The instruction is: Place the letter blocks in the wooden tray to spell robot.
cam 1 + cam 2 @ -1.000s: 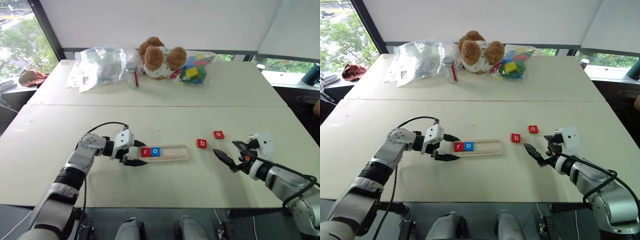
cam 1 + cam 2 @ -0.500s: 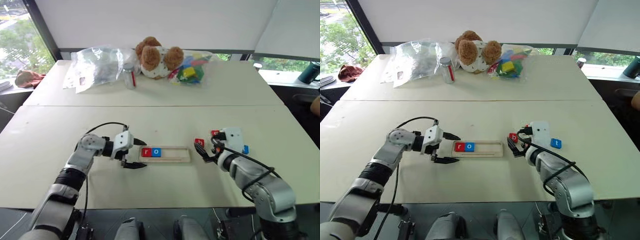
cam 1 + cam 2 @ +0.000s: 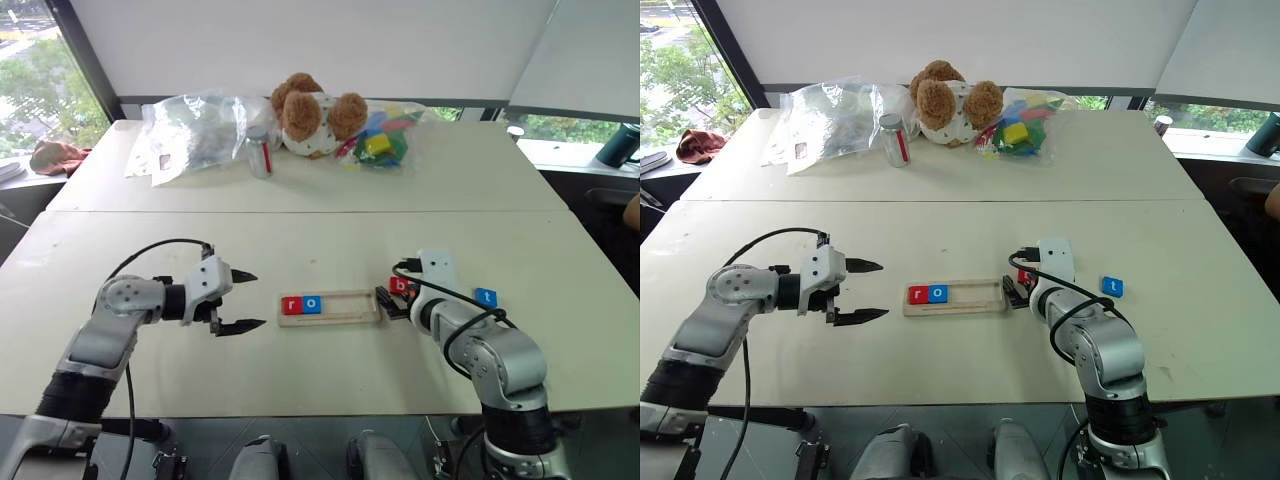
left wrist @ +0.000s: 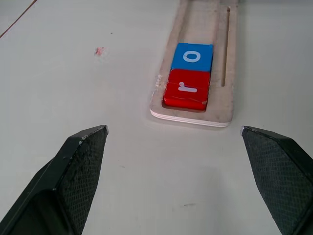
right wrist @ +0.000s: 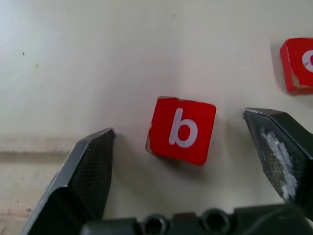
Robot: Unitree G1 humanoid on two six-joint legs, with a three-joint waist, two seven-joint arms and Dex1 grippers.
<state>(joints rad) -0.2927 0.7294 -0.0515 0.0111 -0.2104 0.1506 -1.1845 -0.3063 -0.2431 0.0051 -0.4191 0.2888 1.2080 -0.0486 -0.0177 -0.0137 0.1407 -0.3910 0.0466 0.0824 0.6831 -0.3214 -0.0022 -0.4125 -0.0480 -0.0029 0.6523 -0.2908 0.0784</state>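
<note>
Your wooden tray (image 3: 330, 307) is a long, narrow strip of pale wood with a shallow groove down its length; 2 flat square tiles sit side by side in the end nearest your left gripper (image 3: 243, 301), the red "r" tile (image 4: 187, 88) outermost and the blue "o" tile (image 4: 192, 57) touching it; the rest of the groove is bare wood. Your left gripper hangs just off that end of the tray, apart from it, pointing along it and slightly down; its 2 black, finely textured fingers (image 4: 80, 166) are spread wide with nothing between them; the forearm reaches in from the side with the elbow clearly bent. Your right gripper (image 5: 182, 147) sits at the tray's other end, wrist bent sharply down; its fingers stand wide apart on either side of the glossy red "b" tile (image 5: 182, 129), which lies flat on the matte cream table (image 3: 300, 250), touching neither finger. A second red tile (image 5: 298, 63) lies just beyond the gripper; the blue "t" tile (image 3: 486, 297) lies near your right wrist, on its outer side.
</note>
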